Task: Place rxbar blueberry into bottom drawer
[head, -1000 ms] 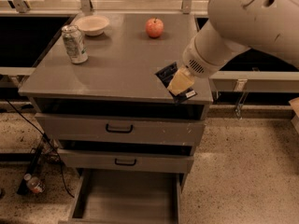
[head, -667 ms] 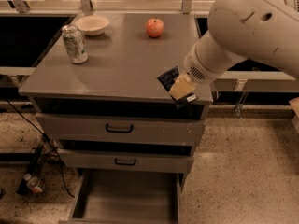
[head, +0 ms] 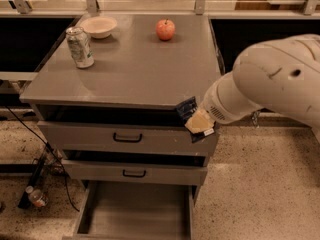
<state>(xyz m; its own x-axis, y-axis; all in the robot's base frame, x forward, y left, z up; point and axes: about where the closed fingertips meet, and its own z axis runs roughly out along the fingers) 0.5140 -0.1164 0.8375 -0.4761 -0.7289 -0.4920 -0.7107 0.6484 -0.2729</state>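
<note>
One rxbar blueberry — a small flat snack bar in a dark navy wrapper — looks light, slightly bendy and slick, so a pinch across its flat faces suits it. The gripper has it so, jaws clenched on the bar just off the front right corner of the grey cabinet surface; the bulky white arm reaches in from the right, wrist angled down-left, well above the open grey bottom drawer.
</note>
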